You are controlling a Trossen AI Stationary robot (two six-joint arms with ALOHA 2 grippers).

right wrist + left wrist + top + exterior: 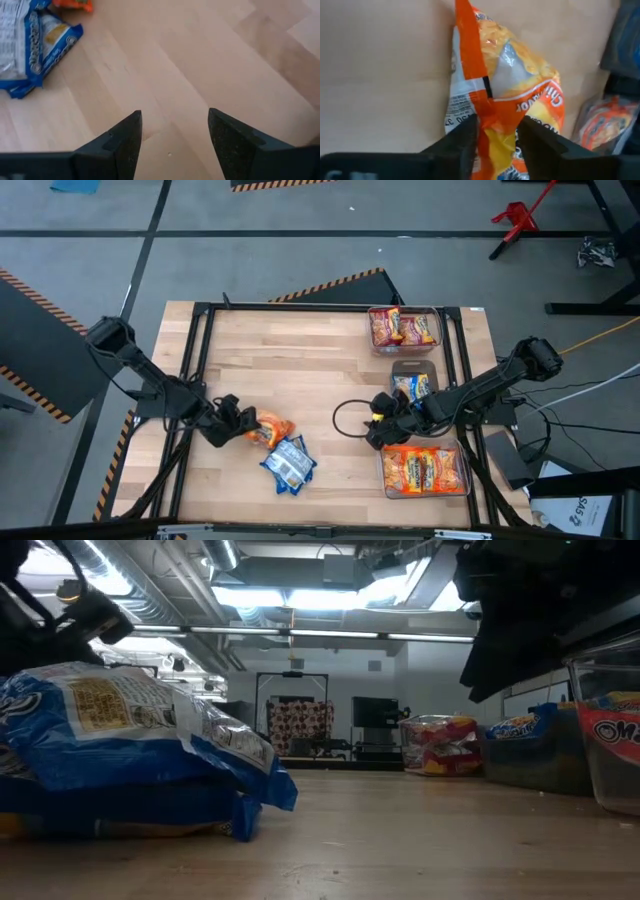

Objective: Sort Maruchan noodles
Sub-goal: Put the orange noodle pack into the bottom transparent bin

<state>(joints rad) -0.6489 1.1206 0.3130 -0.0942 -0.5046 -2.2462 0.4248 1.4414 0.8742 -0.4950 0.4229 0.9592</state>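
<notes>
High view: the left gripper (248, 429) is sitting low on the counter (300, 360), its fingers closing around the edge of an orange packet (275, 427). The packet is lying with its long axis running across the counter, away from the gripper toward the right arm. Just beside it, nearer the counter's front edge, blue packets (288, 463) are lying stacked and tilted on a diagonal. The right gripper (377, 427) is hovering near the counter's middle, empty. Three bins are lining the right side: a far bin (438, 313) with red packets, a middle bin (413, 367) with blue ones, a near bin (462, 470) with orange ones.

Low view: the blue packets (130, 755) are filling the foreground, lying flat in a pile, with the bins off to the right.

Left wrist view: the orange packet (510, 100) is running lengthwise straight out from the gripper, its near end pinched between the two fingers (460, 145).

Right wrist view: the right gripper (172, 137) is standing open over bare wood, nothing between its fingers; the blue packets (30, 45) are lying well apart from it.
</notes>
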